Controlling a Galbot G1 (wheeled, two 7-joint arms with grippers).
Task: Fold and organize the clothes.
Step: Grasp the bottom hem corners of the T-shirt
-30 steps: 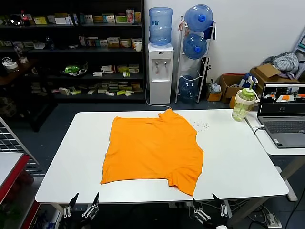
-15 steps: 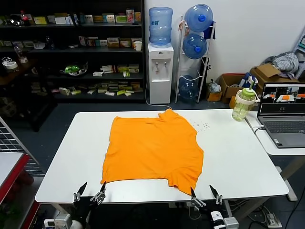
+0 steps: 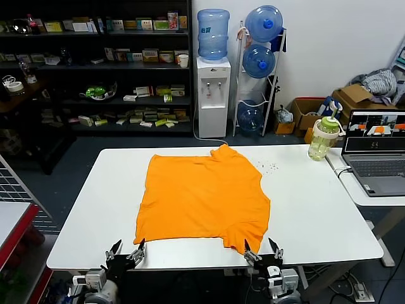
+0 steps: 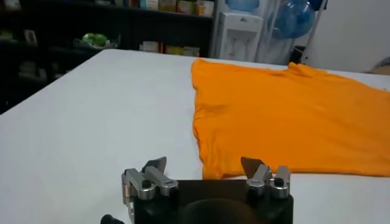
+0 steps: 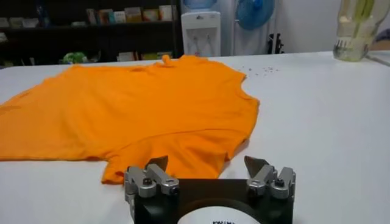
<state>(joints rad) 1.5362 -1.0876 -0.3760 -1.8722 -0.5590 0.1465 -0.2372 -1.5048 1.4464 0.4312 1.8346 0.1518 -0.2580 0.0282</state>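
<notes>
The bright orange T-shirt [image 3: 202, 196] lies spread flat, plain side up, in the middle of the white table [image 3: 316, 209], collar to the right. My left gripper [image 3: 126, 251] is open and empty at the table's near edge, just short of the shirt's near left hem corner [image 4: 207, 171]. My right gripper [image 3: 260, 251] is open and empty at the near edge by the near right sleeve [image 5: 177, 152]. The shirt also fills the left wrist view [image 4: 286, 115] and the right wrist view [image 5: 134, 109].
A green-lidded bottle [image 3: 323, 139] stands at the table's far right corner, and shows in the right wrist view [image 5: 359, 27]. A laptop [image 3: 376, 155] sits on a side table at right. Small dark specks [image 3: 271, 168] lie beside the shirt. Shelves and a water dispenser [image 3: 212, 88] stand behind.
Both grippers have come down and moved forward toward the shirt's near side. The shirt has not moved.
</notes>
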